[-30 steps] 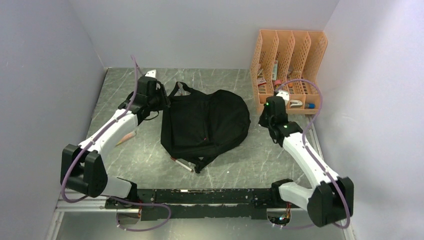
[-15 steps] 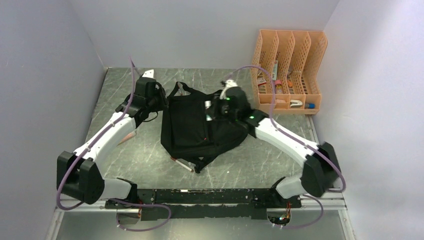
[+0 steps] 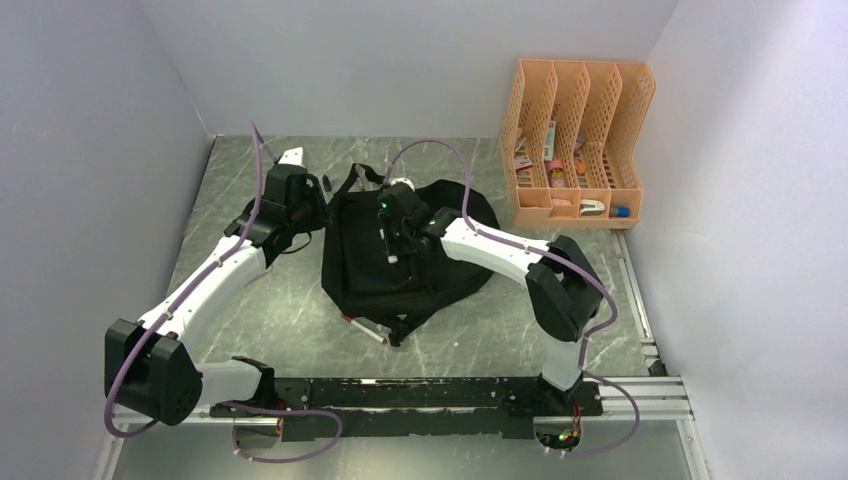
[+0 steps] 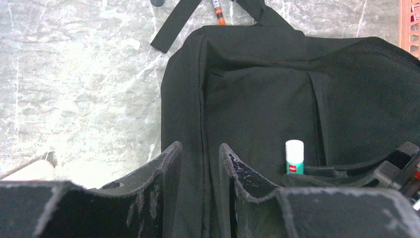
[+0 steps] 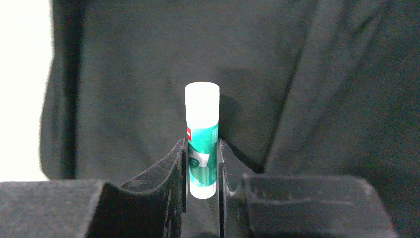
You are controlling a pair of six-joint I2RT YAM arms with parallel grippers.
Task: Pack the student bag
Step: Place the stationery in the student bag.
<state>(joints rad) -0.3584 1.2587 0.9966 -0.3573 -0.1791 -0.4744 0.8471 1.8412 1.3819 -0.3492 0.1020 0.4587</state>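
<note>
Grey tabletop [image 3: 250,300]: we judge the student bag [image 3: 355,262] limp, left jaws part open and empty, right jaws clamping a glue stick [image 5: 202,139].

A robot lab's test cell: plain pale walls [image 3: 400,60] box in a grey marble-patterned surface [image 3: 270,300], with two cabled robot arms bolted to a rail [image 3: 420,392] along its near edge.
</note>
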